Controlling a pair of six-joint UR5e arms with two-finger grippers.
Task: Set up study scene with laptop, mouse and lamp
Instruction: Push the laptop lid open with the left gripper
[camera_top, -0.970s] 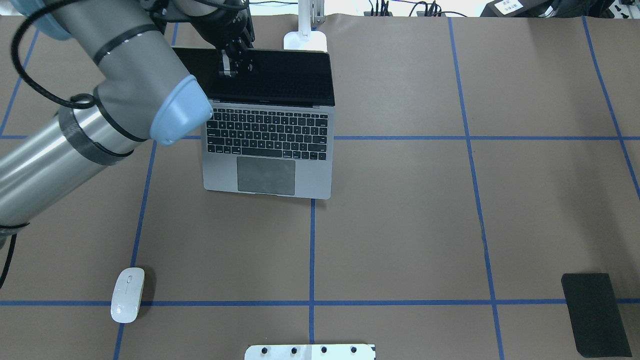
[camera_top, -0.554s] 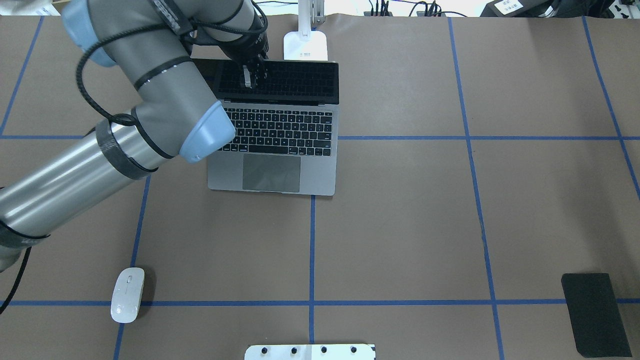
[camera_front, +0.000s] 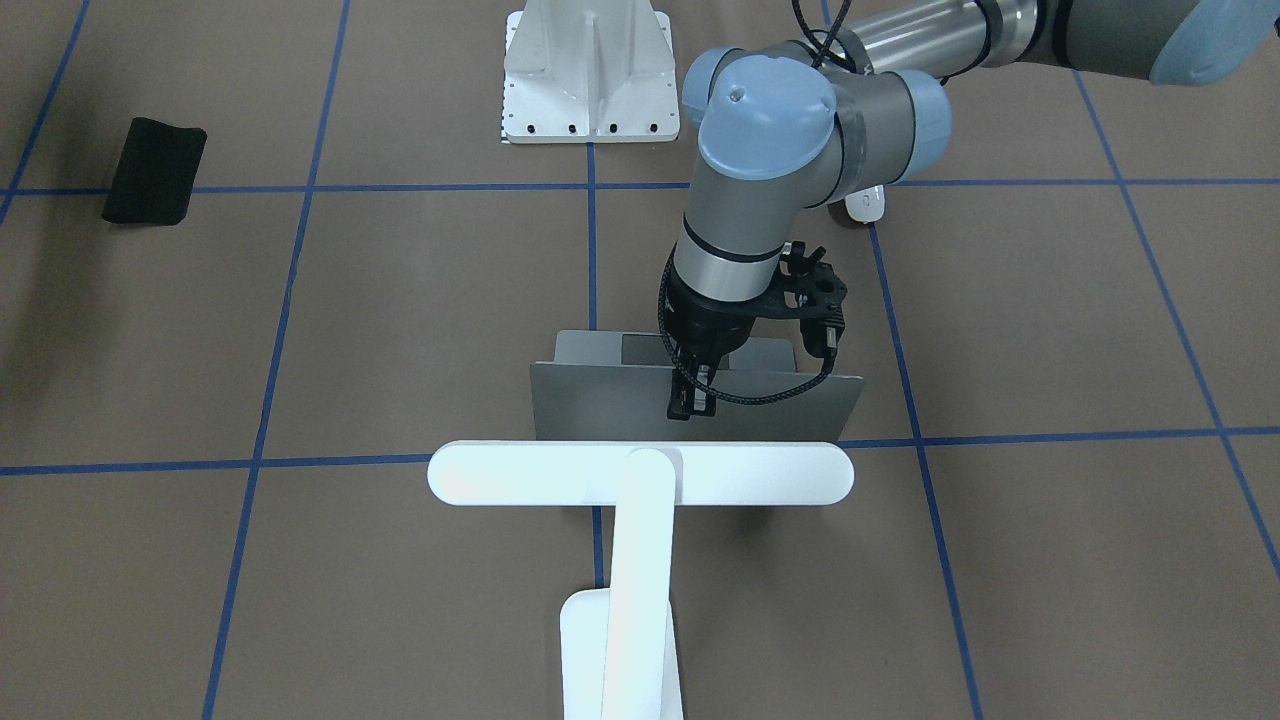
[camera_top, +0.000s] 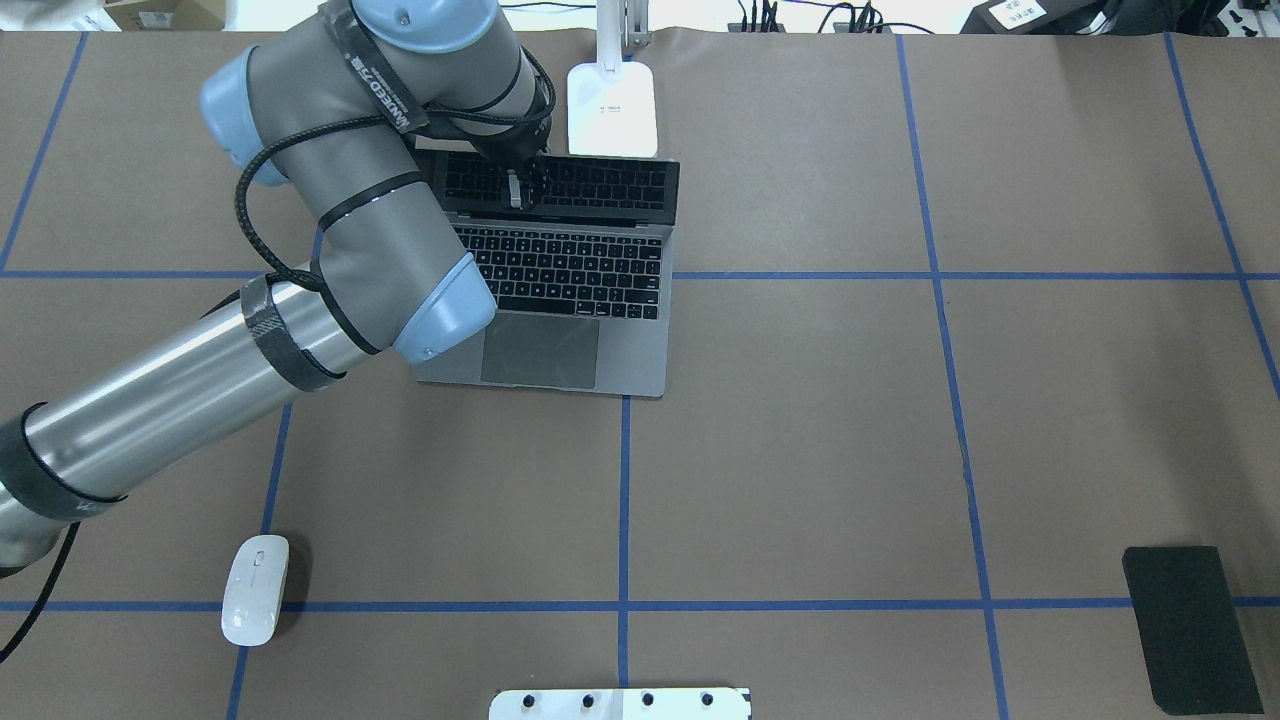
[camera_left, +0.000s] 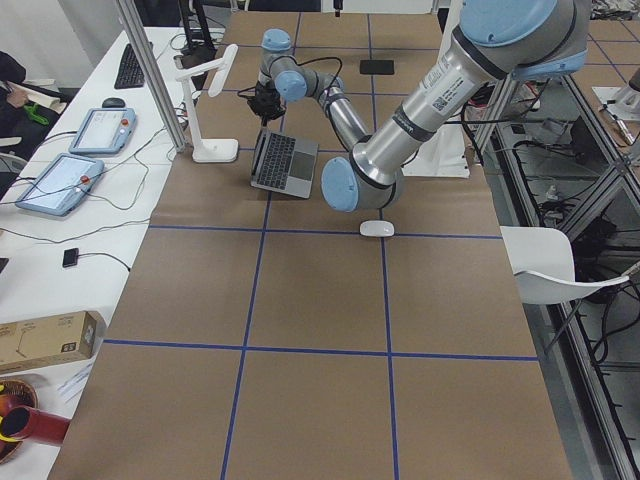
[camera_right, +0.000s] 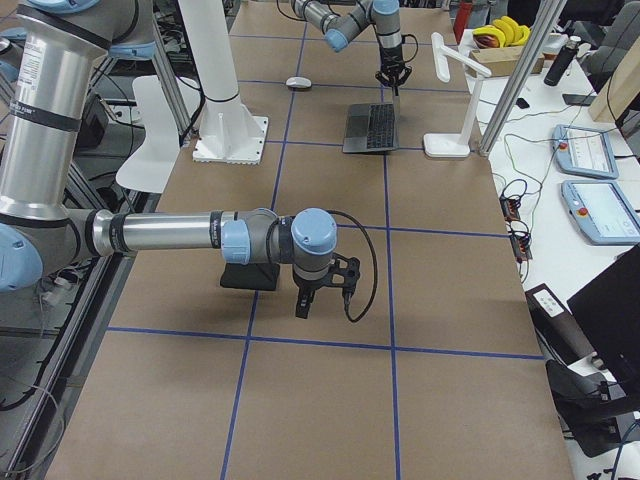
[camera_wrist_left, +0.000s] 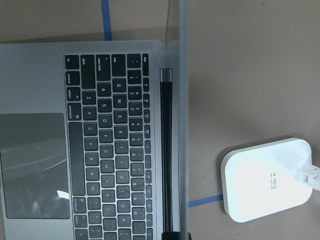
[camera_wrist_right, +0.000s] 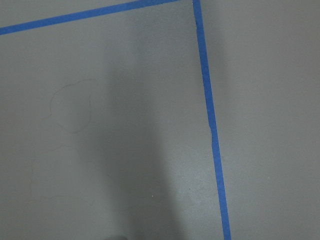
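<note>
Nearest the robot's base, beside the white bolted pedestal (camera_top: 620, 703), the mouse (camera_top: 255, 590) lies flat on the worktop (camera_top: 800, 450) at the robot's left, well apart from everything else; you have not yet brought it to the study spot. At about the same depth on the robot's right, the right hand (camera_right: 303, 303) hangs above bare worktop just beside the black mat (camera_top: 1190, 625). Only the side view shows it, and there it is plainly open. Farther out, the laptop (camera_top: 560, 300) sits open with its keyboard and trackpad toward the robot and its lid raised. The left hand (camera_front: 690, 402) points down onto the lid's top edge and appears clenched on it, the fingers close together either side of the thin panel. Farthest away, the lamp (camera_front: 640, 475) stands upright just behind the laptop, its bar head running parallel to the lid; whether it is lit cannot be told. By this reading, the laptop step is nearly complete and the lamp looks placed. What is left for you is to let go of the lid and set the mouse beside the laptop.
</note>
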